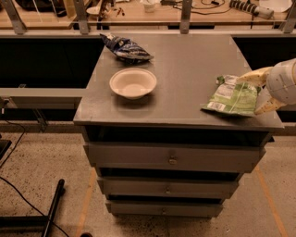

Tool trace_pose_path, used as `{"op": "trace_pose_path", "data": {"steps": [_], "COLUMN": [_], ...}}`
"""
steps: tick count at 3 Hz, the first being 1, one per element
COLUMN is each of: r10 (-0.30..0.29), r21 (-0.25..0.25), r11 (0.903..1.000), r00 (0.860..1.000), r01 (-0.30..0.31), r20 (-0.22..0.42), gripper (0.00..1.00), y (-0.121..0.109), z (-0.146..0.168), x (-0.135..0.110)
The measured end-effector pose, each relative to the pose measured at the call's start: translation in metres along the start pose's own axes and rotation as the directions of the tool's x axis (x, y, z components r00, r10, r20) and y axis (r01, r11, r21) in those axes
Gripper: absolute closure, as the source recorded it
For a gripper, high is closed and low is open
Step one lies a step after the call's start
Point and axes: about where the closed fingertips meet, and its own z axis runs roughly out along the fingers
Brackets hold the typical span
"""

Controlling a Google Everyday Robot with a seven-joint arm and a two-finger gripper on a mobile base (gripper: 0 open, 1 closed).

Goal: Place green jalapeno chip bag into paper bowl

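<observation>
Currently the green jalapeno chip bag (231, 96) lies flat near the table's (185, 60) front right corner, its right end between the end effector's (260, 92) spread-apart fingers (253, 76). The paper bowl (132, 84) sits well apart to the left, a dark blue snack bag (126, 47) just behind it.

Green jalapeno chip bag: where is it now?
Camera view: green jalapeno chip bag lies at the right front of the cabinet top, at the gripper, well right of the paper bowl.

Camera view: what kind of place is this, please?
Probably a robotics lab: a grey drawer cabinet, a cluttered workbench behind it, floor cables, and the gripper at the cabinet's right edge.
</observation>
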Motion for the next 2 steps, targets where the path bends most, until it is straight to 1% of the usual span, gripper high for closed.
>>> {"op": "trace_pose_path", "data": {"steps": [2], "r10": [-0.003], "r21": [-0.002], "r11": [1.0], "r00": [1.0], "r01": [0.003], "r20": [0.006], "gripper": [0.88], "y": [-0.0006], "z": [0.0026], "x": [-0.0024]}}
